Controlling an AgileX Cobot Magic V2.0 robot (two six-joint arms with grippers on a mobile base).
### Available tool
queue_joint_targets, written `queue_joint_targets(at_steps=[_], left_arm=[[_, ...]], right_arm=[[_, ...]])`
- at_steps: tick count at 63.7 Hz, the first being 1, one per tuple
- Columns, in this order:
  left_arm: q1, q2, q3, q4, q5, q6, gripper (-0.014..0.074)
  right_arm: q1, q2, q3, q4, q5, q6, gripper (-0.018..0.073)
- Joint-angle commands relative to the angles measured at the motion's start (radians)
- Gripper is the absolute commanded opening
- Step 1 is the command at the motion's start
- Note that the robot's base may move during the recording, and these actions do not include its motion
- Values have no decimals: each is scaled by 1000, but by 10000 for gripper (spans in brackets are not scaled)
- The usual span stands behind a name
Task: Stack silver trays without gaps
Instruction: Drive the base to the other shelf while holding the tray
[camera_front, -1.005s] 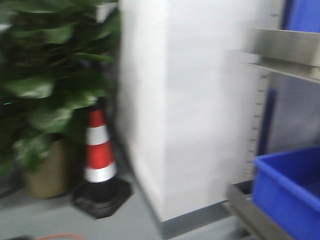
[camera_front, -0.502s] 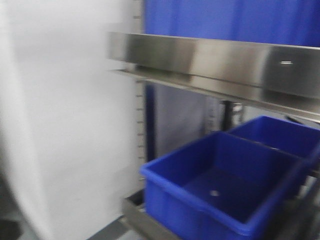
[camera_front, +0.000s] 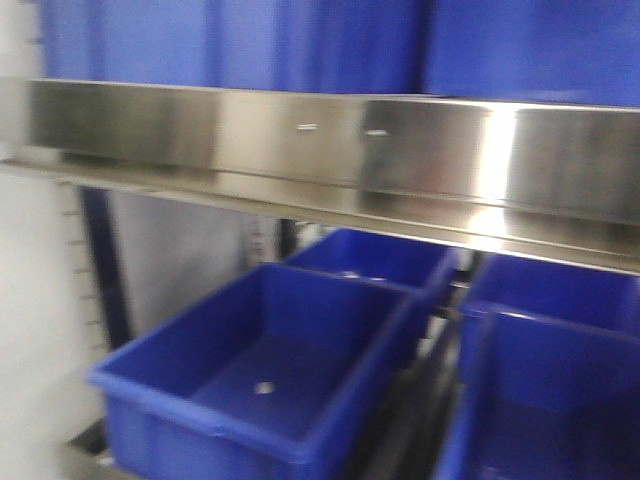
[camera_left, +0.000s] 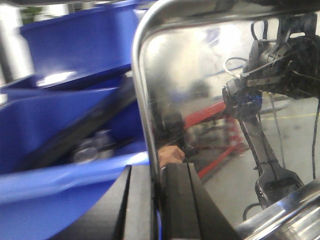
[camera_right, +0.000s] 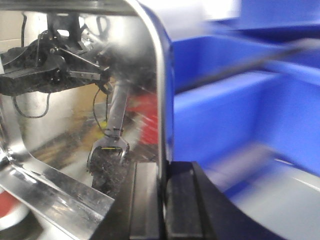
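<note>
In the left wrist view a shiny silver tray (camera_left: 200, 100) fills the right side, its rim pinched between the black fingers of my left gripper (camera_left: 157, 190), which is shut on it. In the right wrist view the silver tray (camera_right: 75, 100) fills the left side, and my right gripper (camera_right: 162, 200) is shut on its rim. The mirror surface reflects the robot arms. No tray and no gripper show in the front view.
The front view shows a long steel shelf band (camera_front: 330, 150) with blue bins above it and several open blue bins (camera_front: 260, 370) on the lower shelf. Blue bins (camera_left: 60, 90) lie close beside the tray in the left wrist view and in the right wrist view (camera_right: 240, 110).
The front view has swung right: from the plant, traffic cone and white wall to the steel shelf and blue bins, which now fill the frame.
</note>
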Motion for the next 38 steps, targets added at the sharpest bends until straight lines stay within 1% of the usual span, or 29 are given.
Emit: queue_joint_targets(at_steps=[1, 38], left_arm=[[13, -14, -4, 21, 22, 6, -17], [13, -14, -4, 21, 22, 6, -17]], right_arm=[[-10, -12, -5, -32, -57, -7, -68], [-10, -12, -5, -32, -57, -7, -68]])
